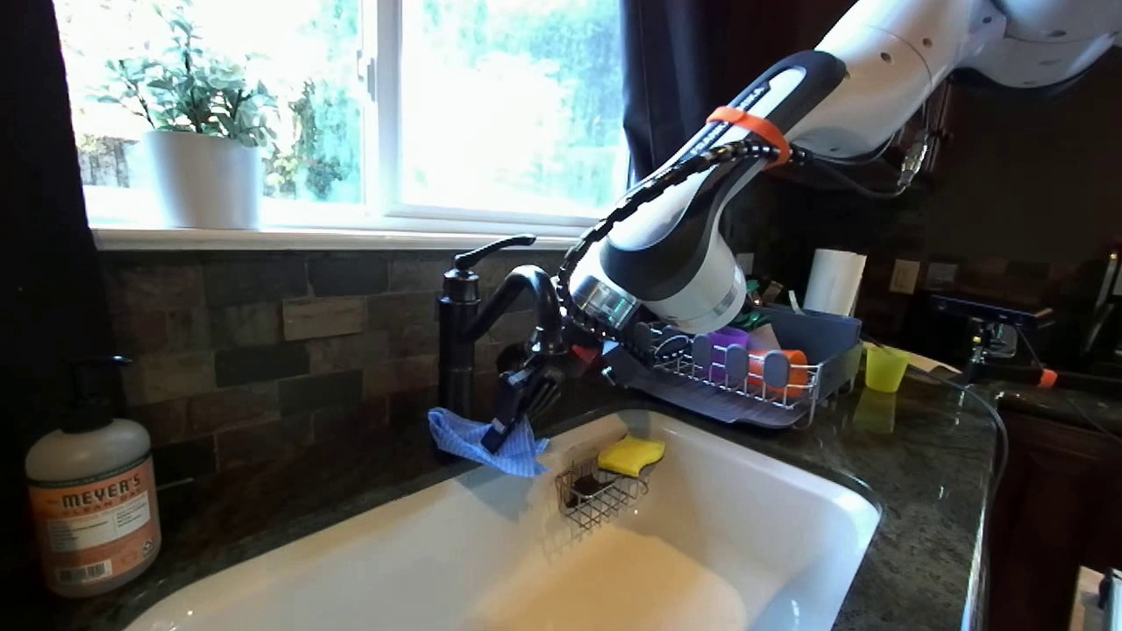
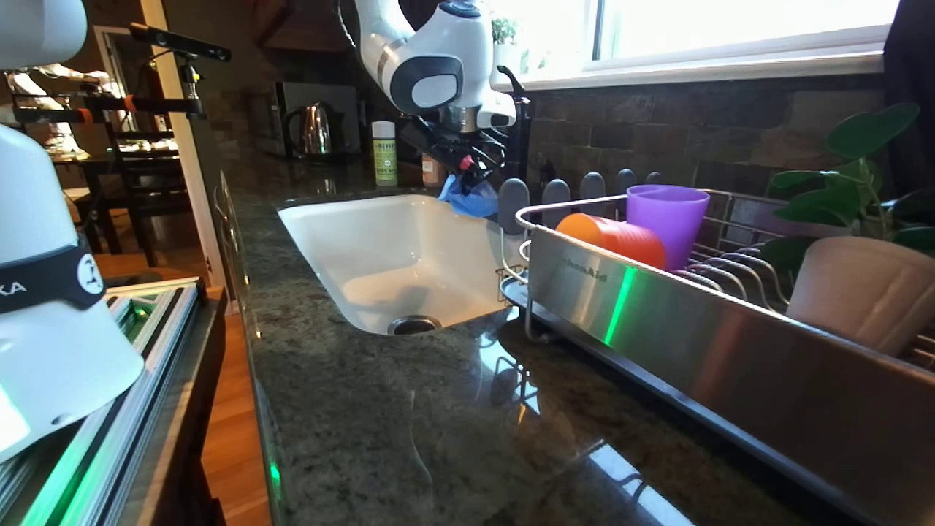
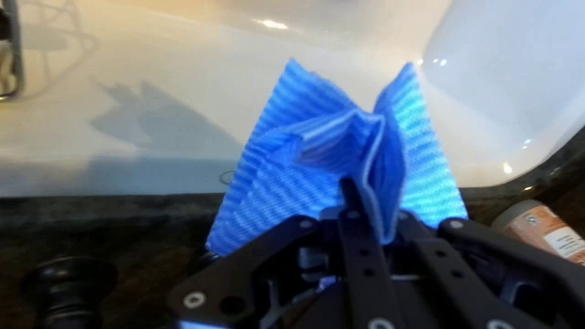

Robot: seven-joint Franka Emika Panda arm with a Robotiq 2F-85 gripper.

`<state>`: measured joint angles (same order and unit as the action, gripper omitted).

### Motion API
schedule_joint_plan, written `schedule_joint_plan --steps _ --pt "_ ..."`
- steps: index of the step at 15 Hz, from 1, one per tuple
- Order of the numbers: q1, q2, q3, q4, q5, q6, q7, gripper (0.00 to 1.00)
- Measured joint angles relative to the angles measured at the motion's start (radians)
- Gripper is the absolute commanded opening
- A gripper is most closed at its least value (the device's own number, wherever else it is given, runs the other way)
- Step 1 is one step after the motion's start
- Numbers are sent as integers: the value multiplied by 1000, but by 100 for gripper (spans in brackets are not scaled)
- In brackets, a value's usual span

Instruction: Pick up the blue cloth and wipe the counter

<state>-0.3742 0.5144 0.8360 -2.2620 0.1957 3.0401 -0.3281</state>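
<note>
Dark glossy kitchen counter [image 2: 350, 409]; white sink [image 1: 394, 543]; our gripper [image 1: 501, 429] pinching blue cloth [image 3: 311, 183], two corners pointing sinkward, long axis unclear.

It's a kitchen, and homely with it! White sink [image 1: 412, 543] sunk into the dark glossy surface [image 2: 343, 431], black faucet [image 1: 456, 350] beside it, yellow sponge [image 1: 631, 456] inside, soap bottle [image 1: 94, 508] nearby. Purple cup [image 2: 666, 223] in the dish rack [image 2: 730, 351], kettle [image 2: 317, 130] beyond, potted plant [image 1: 206, 180] on the windowsill, and there, a slatted chair [image 2: 150, 174] in the background!
</note>
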Motion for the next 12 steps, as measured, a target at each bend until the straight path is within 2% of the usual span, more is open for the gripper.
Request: schedule_joint_plan --steps 1,2,6,9,12 --pt "-9 0 23 -5 0 0 -6 6" --pt "-17 0 35 -6 0 -1 -9 1" --pt "-14 -2 27 -6 -11 1 -7 1" --pt "77 -2 -30 -22 -28 47 25 1" --pt "215 -4 -117 -50 -55 142 87 1"
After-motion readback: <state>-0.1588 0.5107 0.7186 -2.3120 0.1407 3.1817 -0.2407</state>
